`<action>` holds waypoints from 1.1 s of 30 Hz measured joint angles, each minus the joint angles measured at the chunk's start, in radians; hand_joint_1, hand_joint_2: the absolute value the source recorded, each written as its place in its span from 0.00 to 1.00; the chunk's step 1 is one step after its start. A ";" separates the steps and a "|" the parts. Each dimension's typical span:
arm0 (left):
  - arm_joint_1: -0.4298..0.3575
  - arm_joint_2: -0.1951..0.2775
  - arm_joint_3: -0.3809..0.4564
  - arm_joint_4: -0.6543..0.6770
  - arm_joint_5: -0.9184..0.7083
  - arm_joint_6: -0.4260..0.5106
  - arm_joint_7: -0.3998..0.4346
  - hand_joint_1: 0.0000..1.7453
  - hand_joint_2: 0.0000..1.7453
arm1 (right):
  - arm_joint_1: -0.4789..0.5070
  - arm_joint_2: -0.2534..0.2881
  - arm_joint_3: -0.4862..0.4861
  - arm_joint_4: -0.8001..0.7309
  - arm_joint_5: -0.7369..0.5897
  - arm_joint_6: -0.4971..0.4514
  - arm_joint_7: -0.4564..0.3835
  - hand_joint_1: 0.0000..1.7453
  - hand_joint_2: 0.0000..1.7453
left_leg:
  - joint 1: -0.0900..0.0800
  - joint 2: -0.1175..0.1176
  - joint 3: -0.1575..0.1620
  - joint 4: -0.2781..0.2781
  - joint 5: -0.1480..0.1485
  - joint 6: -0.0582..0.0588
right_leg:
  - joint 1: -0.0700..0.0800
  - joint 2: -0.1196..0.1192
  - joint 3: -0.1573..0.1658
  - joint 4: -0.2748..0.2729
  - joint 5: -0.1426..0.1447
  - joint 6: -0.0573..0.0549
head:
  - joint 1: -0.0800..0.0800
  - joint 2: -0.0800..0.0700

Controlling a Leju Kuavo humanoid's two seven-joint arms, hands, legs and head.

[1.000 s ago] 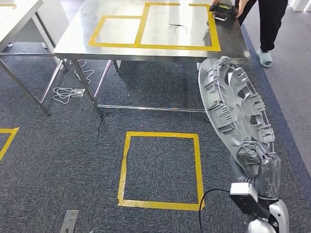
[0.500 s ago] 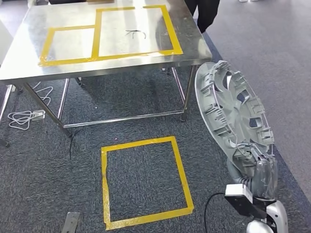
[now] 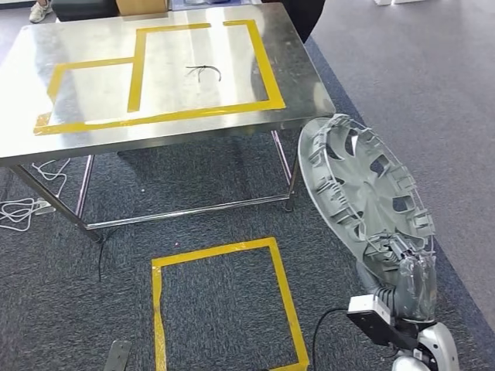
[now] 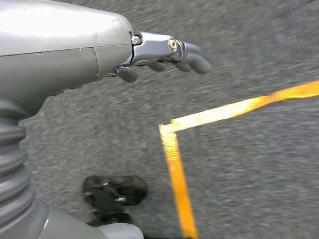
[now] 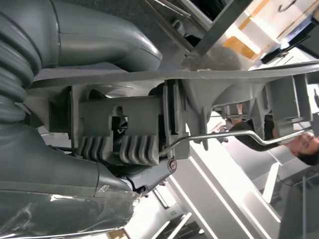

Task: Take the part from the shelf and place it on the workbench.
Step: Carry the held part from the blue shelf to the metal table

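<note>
Grey plastic wheel cover (image 3: 365, 185) — round, ribbed and clipped on back, spoke cut-outs — held at its near edge by right hand (image 3: 415, 282), fingers clamped on rim, right of floor's yellow tape square (image 3: 224, 305). Pickup done; placing left. Steel surface (image 3: 291, 58) far left, shiny, yellow-taped boxes, not yet reached. Left hand (image 4: 171, 52) empty, fingers straight — over rough grey carpet (image 3: 87, 286).

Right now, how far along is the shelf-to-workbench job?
Done: the part, a grey wheel cover, is off the shelf and gripped at its lower rim by the right hand. In hand: it is carried upright over the carpet, beside the near right corner of the steel workbench. Left: setting it on the workbench, whose yellow-taped area holds no part yet. The left hand holds nothing.
</note>
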 joint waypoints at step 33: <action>-0.011 0.006 0.000 0.000 -0.019 -0.008 -0.006 0.00 1.00 | -0.007 0.000 0.024 0.023 0.023 -0.006 0.023 1.00 1.00 | -0.005 -0.033 -0.185 0.077 0.066 -0.004 | -0.016 0.021 0.118 -0.032 -0.078 0.000 | -0.007 -0.001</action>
